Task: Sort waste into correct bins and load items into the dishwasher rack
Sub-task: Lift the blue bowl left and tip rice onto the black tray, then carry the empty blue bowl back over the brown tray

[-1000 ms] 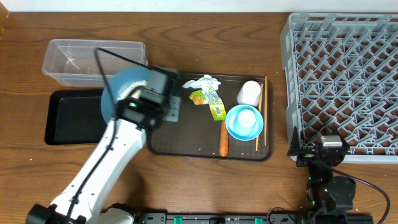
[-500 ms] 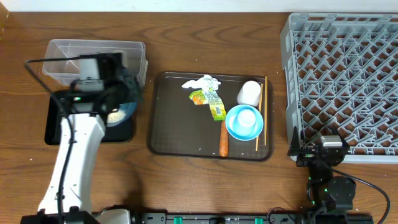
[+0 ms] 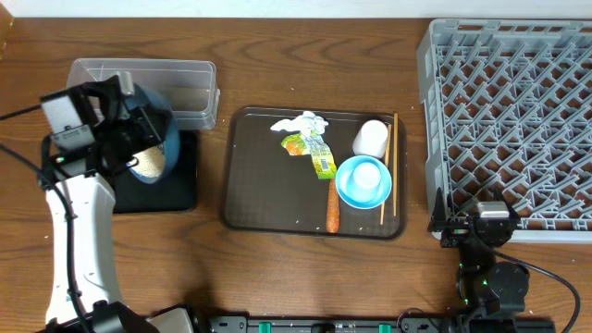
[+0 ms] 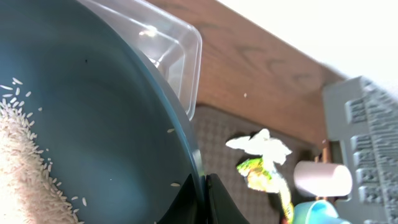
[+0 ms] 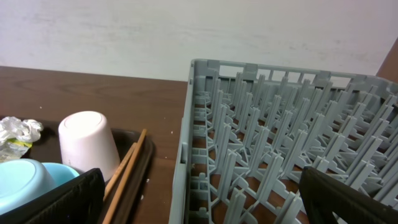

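Observation:
My left gripper (image 4: 204, 199) is shut on the rim of the dark blue dish (image 3: 157, 139), held tilted over the black tray (image 3: 180, 190); it also shows in the left wrist view (image 4: 93, 124). White rice (image 3: 148, 163) lies in the dish's low side (image 4: 25, 168). The clear tub (image 3: 190, 88) stands behind it. On the brown tray (image 3: 268, 208) lie the tissue (image 3: 301, 122), the wrapper (image 3: 317, 155), the carrot (image 3: 332, 205), the light blue bowl (image 3: 363, 180), the white cup (image 3: 371, 138) and the chopsticks (image 3: 388, 171). My right gripper (image 3: 481, 227) is open and empty at the grey rack's (image 3: 518, 111) front edge.
The rack fills the right wrist view (image 5: 280, 162), with the cup (image 5: 90, 146) and chopsticks (image 5: 127, 168) to its left. Bare wooden table lies between the brown tray and the rack and along the front.
My left arm has carried the dish from the brown tray leftward over the black tray and tilted it, so the rice has slid to its low side. The right arm has not moved.

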